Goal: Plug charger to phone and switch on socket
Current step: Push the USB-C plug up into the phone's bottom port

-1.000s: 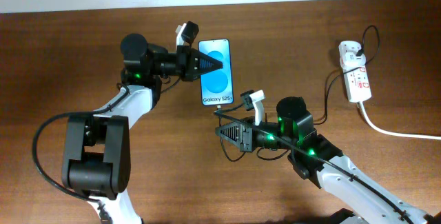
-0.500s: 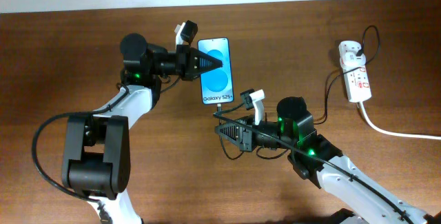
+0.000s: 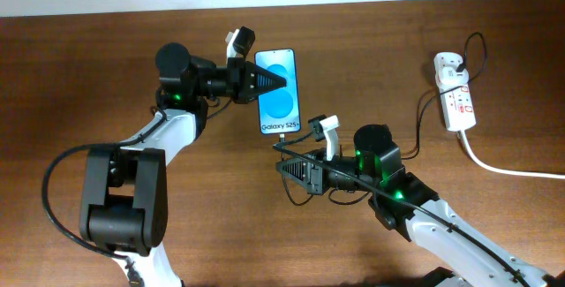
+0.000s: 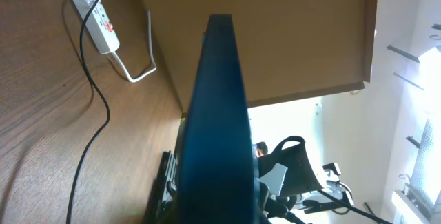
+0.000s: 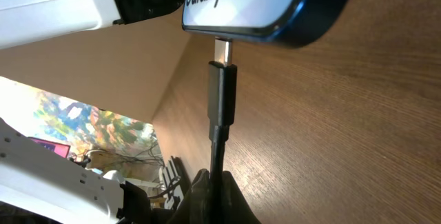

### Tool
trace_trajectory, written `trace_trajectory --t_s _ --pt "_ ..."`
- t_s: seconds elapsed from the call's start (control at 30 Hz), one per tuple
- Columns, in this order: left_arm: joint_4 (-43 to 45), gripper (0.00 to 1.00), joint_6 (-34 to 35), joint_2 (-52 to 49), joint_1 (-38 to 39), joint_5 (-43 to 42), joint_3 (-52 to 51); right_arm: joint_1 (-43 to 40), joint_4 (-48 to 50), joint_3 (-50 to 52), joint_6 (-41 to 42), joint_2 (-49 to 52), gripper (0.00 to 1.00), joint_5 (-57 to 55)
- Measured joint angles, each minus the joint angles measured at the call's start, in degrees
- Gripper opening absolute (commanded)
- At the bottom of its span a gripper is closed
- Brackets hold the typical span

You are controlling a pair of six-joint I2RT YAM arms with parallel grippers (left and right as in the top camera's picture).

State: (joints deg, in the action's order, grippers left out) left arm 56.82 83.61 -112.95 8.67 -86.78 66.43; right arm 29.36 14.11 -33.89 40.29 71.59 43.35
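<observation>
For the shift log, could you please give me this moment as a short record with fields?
phone: screen up above the table
left gripper: closed on the phone's long edge
right gripper: closed on the charger cable behind its plug
plug: at the phone's port, metal tip partly showing
socket: on the right arm's side, white adapter plugged in; switch state unreadable

White shells over black joints on left arm [image 3: 169, 133] and right arm [image 3: 441, 225] — green lights [image 3: 177, 98] glowing (one on the left, more on the right). Black tapered left gripper [image 3: 275, 79], ribbed right gripper [image 3: 284, 169], white handles [image 3: 328, 133], looping black cable [image 3: 48, 200].
</observation>
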Motion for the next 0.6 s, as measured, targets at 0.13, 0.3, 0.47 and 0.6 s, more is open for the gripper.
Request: trace_trajectory --t_s 0.13,0.3,0.47,0.6 --pt "0.00 0.00 0.00 0.00 0.02 -0.22 0.00 0.00 1.36 0.00 0.02 0.04 0.04 0.68" --pt "0.00 0.00 -0.24 0.00 0.00 -0.46 0.00 0.00 1.40 0.00 0.02 0.04 0.04 0.59" --pt "0.02 0.00 -1.36 0.00 0.00 -0.15 0.02 0.37 3.69 0.04 -0.11 0.17 0.26 -0.94" --pt "0.02 0.00 -1.75 0.00 0.94 -2.45 0.02 0.35 -0.26 -0.94 -1.53 0.17 0.56 -3.96"
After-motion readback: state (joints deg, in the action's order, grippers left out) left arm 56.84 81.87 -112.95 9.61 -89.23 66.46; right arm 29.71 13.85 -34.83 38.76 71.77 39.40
